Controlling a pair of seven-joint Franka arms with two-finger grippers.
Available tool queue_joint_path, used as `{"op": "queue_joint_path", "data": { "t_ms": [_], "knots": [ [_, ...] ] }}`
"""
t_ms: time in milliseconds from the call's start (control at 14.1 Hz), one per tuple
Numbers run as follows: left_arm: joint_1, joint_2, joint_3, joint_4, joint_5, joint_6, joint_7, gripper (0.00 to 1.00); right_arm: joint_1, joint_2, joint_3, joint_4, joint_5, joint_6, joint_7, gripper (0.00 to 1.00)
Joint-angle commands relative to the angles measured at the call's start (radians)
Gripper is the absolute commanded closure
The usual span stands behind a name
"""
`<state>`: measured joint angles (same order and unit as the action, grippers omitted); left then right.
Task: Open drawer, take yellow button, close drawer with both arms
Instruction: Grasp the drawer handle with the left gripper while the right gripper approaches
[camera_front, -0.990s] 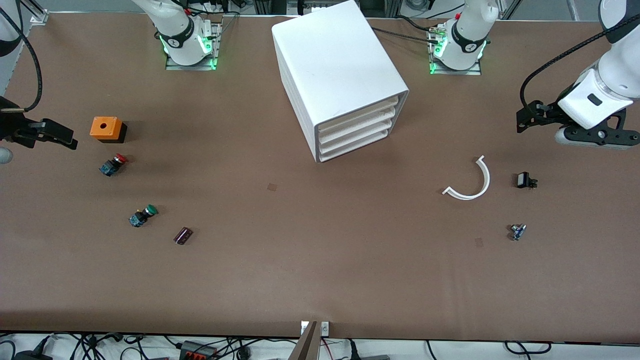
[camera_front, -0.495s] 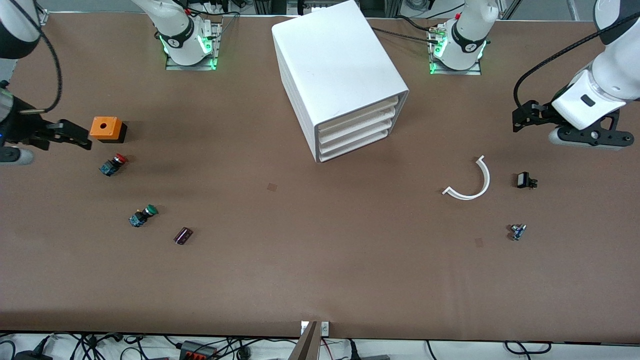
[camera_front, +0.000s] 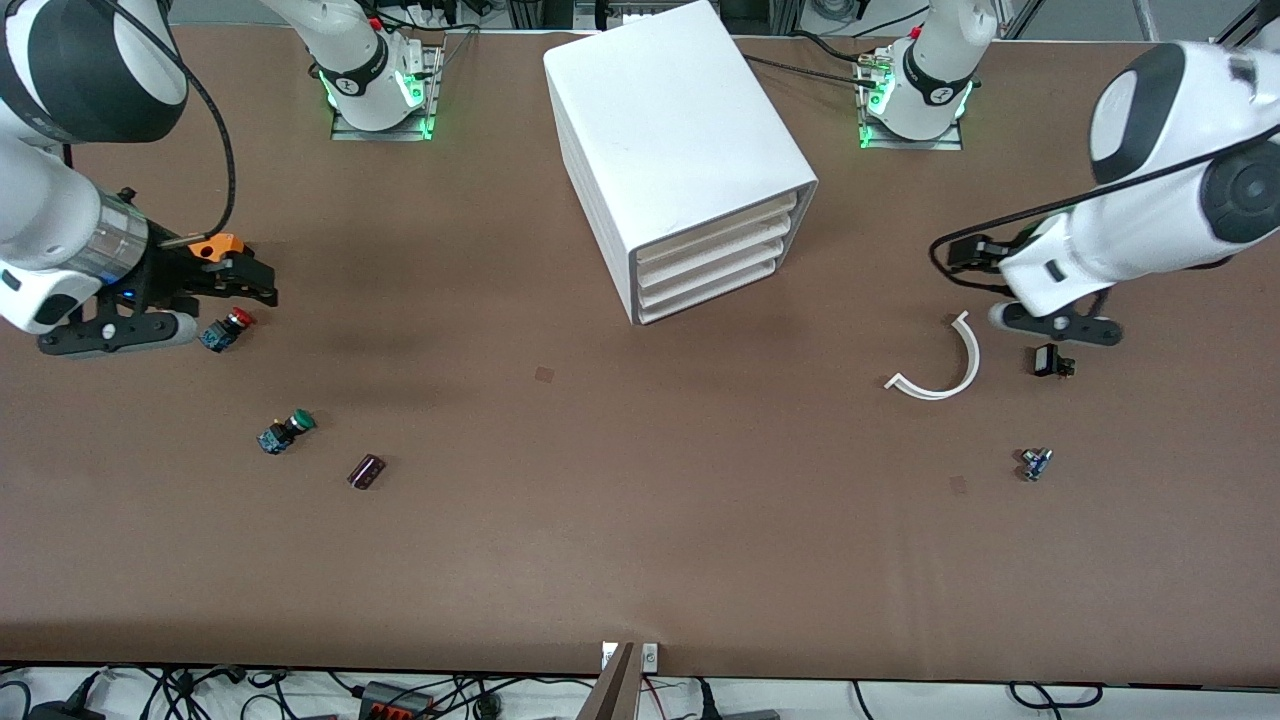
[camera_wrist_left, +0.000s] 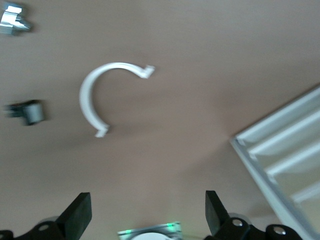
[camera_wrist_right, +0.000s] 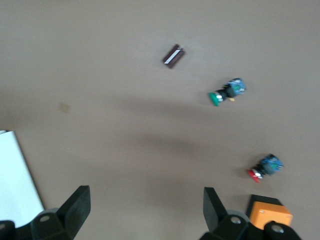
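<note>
One step in hand: opening a drawer, judged not yet begun; all four drawers (camera_front: 710, 262) sit shut in the cabinet (camera_front: 680, 150).
Left gripper (camera_front: 965, 252): in the air over bare table (camera_front: 640, 540) just by the arc (camera_front: 940, 360), jaws spread wide, holding nothing.
Right gripper (camera_front: 250, 282): over the orange box (camera_front: 215, 245), jaws spread wide, empty.
Button: not in view; probably inside a shut drawer, which one cannot be told.
How to pull well: come in level with one front, hook its lip and draw straight along the slanted cabinet's axis. The other gripper should probably steady the casing, since a light plastic box may slide.
Risk: the fronts lie close together, so a finger could catch two.
Cylinder (camera_front: 366, 471): dark, glossy, lying on its side, toward the right arm's end.
Metal part (camera_front: 1035, 463): tiny, shiny with blue, toward the left arm's end.
Green button (camera_front: 286, 431): round cap, blue-black body, on its side.
Arc: thin white half-ring, rigid-looking, flat on the table.
Black part (camera_front: 1050, 361): small, blocky, beside the arc.
Red button (camera_front: 227, 328): round cap, on its side, near the orange box.
Orange box: square, with a hole on top, partly hidden.
Cabinet: smooth matte white shell, farthest, with shallow wide fronts.
Table: brown, matte.
</note>
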<state>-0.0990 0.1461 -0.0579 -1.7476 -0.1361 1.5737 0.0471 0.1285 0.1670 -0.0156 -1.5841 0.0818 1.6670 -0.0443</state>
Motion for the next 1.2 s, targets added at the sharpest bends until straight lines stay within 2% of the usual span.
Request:
{"op": "queue_joint_path", "data": {
  "t_ms": [0,283,424,566,848,1131],
  "knots": [
    [-0.002,0.062,0.003,0.031,-0.199,-0.032,0.126,0.0,0.055,-0.007,-0.003,-0.004,0.035,0.013,0.004,0.0],
    [-0.002,0.131,0.001,-0.013,-0.533,-0.03,0.365,0.0,0.118,0.02,-0.003,0.003,0.033,0.051,0.003,0.0],
    [-0.004,0.158,0.001,-0.094,-0.725,-0.018,0.524,0.0,0.155,0.032,-0.003,0.015,0.03,0.072,0.004,0.0],
    [-0.021,0.177,0.001,-0.159,-0.834,-0.017,0.667,0.0,0.175,0.034,-0.003,0.015,0.032,0.074,0.039,0.0],
    [-0.021,0.217,-0.026,-0.245,-0.931,-0.015,0.85,0.28,0.198,0.035,-0.004,0.021,0.027,0.076,0.095,0.0],
    [-0.027,0.271,-0.028,-0.366,-1.082,-0.015,1.069,0.39,0.198,0.052,-0.004,0.032,0.027,0.077,0.095,0.0]
  ]
}}
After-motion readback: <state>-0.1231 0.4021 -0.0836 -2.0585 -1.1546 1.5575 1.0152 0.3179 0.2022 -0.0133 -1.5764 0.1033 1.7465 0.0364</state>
